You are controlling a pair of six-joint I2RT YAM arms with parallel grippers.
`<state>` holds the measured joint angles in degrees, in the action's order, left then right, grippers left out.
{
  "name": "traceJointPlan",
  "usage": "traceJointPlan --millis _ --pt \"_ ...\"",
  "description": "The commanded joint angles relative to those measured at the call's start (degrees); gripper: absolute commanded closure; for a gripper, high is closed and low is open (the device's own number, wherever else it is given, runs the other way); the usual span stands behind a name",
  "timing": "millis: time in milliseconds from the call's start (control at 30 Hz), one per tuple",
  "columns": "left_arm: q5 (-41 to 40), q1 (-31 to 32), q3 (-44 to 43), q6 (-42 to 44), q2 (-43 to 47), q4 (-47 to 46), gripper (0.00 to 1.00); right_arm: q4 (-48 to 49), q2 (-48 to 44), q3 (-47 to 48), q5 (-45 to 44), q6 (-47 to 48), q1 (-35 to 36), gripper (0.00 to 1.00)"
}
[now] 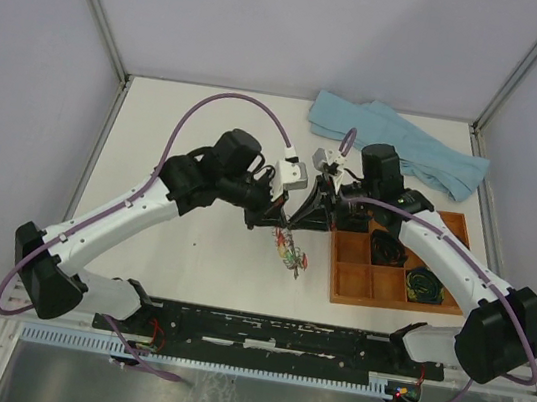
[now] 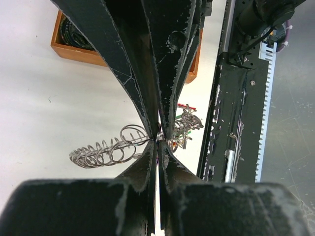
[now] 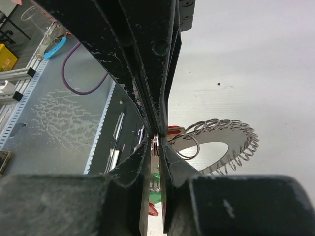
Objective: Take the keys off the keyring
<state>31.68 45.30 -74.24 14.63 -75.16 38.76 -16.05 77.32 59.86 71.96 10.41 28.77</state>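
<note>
The keyring (image 1: 290, 252) hangs below both grippers, just left of the tray. It is a flat silvery ring (image 3: 239, 150) fringed with small wire loops (image 2: 101, 152). Tiny keys with red and green heads (image 2: 186, 123) bunch on one side of it; a red head (image 3: 174, 131) shows behind my right fingers. My left gripper (image 2: 158, 142) is shut on the ring's edge (image 1: 280, 223). My right gripper (image 3: 156, 142) meets it tip to tip (image 1: 297, 224). Its tips are pinched on a small metal loop at that same spot.
An orange compartment tray (image 1: 351, 274) stands to the right, with dark coiled bundles (image 1: 383, 246) in it. A blue cloth (image 1: 398, 145) lies at the back right. The black base rail (image 1: 279, 334) runs along the near edge.
</note>
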Motion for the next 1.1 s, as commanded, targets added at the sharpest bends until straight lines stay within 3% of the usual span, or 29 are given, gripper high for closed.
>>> traceJointPlan --millis 0,133,300,467,867,1067 --pt "2.63 -0.52 -0.37 -1.1 2.29 -5.18 0.97 2.72 -0.6 0.03 1.45 -0.85 0.38 0.87" --pt "2.76 -0.58 -0.17 -1.23 2.45 -5.26 0.97 0.33 -0.76 0.67 2.01 1.48 0.35 0.99" --pt "3.36 -1.05 2.78 -3.14 4.59 -10.67 0.96 -3.35 -0.77 1.96 2.29 4.55 0.35 0.99" --pt "3.97 -1.38 12.19 -9.21 9.43 -22.92 0.72 -4.18 -0.39 2.49 3.32 4.79 0.37 0.99" --pt "-3.39 -1.38 43.32 -21.12 31.49 -64.48 0.36 -12.73 -0.06 5.01 5.25 12.29 0.27 0.99" --pt "-6.85 -1.35 55.5 -24.59 38.23 -78.36 0.32 -17.9 0.24 5.92 5.5 17.76 0.04 0.99"
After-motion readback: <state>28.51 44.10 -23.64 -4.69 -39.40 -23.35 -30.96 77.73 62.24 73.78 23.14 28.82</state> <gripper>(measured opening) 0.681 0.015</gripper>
